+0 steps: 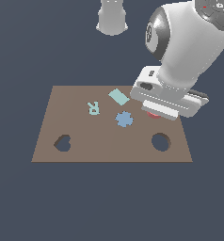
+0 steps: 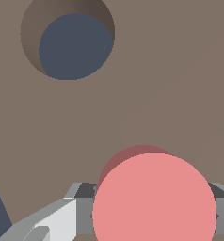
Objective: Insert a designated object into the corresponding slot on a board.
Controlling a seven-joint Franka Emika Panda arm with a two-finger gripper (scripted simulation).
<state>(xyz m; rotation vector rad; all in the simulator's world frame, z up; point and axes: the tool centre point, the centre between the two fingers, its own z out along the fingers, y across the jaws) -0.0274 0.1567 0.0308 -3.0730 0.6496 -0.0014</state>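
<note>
Hovering low over the board (image 1: 76,122), the gripper (image 1: 162,109) sits toward the exterior view's right, on the far side of the round slot (image 1: 161,141) and a little apart from it. The salmon-red disc (image 1: 153,114) peeks out as a thin sliver beneath the white hand in the exterior view. In the wrist view the disc (image 2: 154,200) fills the space between the grey fingers (image 2: 85,207), which meet its edge on both sides, so the gripper is clamped on the disc. The darker reddish crescent just behind the disc's face is the disc's own side wall, and whether the disc is lifted off the surface cannot be told. The slot (image 2: 71,44) shows in the wrist view as a dark circle with a bevelled brown wall, well clear of the disc. Away from the slot, toward the exterior view's left, a blue scalloped piece (image 1: 124,119) lies flat on the board nearest the slot. A teal rectangle (image 1: 118,97) lies beyond it, a pale letter-shaped piece (image 1: 93,108) lies further left, and a heart-shaped hole (image 1: 62,143) is in the board's left near corner.
</note>
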